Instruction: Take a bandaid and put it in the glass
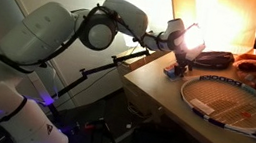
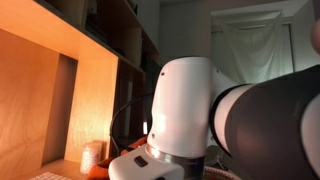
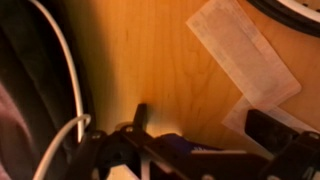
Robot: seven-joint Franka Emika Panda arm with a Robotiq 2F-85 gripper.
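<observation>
Although the gripper (image 3: 200, 122) hangs low over the wooden counter (image 3: 150, 60), its jaws stand wide apart with nothing between them, so the task looks to be at its very start: no bandaid is taken and none is in the glass. In the wrist view two paper-wrapped strips lie flat on the wood to the right. One bandaid (image 3: 240, 50) lies farther off, near the rim of the tennis racket (image 3: 300, 8). A second bandaid (image 3: 250, 108) lies nearer, just beside the right-hand jaw. In an exterior view the gripper (image 1: 184, 44) sits over the counter's left end in strong lamp glare, the racket (image 1: 230, 99) to its right. The glass I cannot pick out for certain; a small pale upright thing (image 2: 92, 155) low at the left may be it. Still to do, as I judge it: close on a bandaid, lift it, carry it to the glass and let go.
</observation>
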